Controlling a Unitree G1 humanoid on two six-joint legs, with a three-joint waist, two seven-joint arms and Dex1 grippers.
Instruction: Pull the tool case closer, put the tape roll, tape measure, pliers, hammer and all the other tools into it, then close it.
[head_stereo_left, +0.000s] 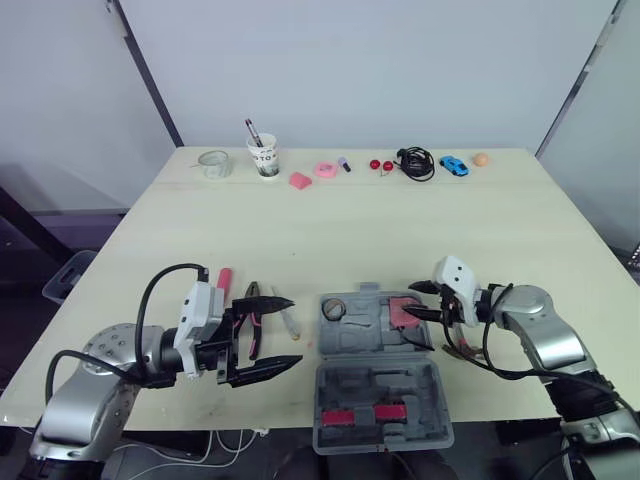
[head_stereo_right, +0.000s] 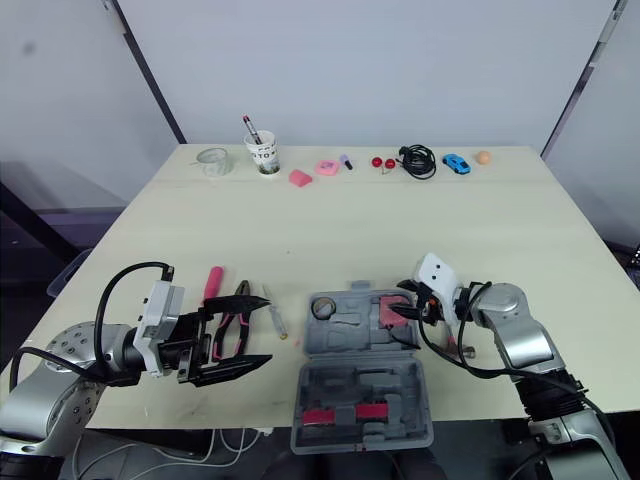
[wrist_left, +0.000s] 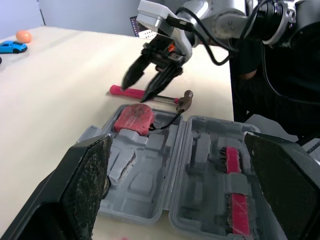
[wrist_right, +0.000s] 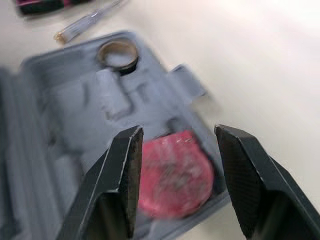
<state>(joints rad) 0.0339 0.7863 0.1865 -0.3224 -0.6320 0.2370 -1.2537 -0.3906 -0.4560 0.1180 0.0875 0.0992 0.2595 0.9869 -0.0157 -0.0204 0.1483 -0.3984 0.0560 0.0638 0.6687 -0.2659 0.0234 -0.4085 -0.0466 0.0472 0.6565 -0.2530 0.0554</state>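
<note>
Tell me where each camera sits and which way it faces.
Left and right eye: on the head, looking forward and down over the table; left gripper and right gripper show.
Left wrist: on the left arm, looking across the open tool case at the right gripper; own fingers frame it.
Right wrist: on the right arm, looking down onto the tape measure; own fingers frame it.
Shared: all hold the tool case and tape measure.

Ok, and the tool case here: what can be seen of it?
The tool case is grey moulded plastic, lying fully open and flat on the table near its front edge, between the arms. Its far half holds the tape roll in a corner recess and the pink-red tape measure on the robot's right side; other recesses look empty. The near half carries two red strips. The open right gripper hovers over the tape measure.
</note>
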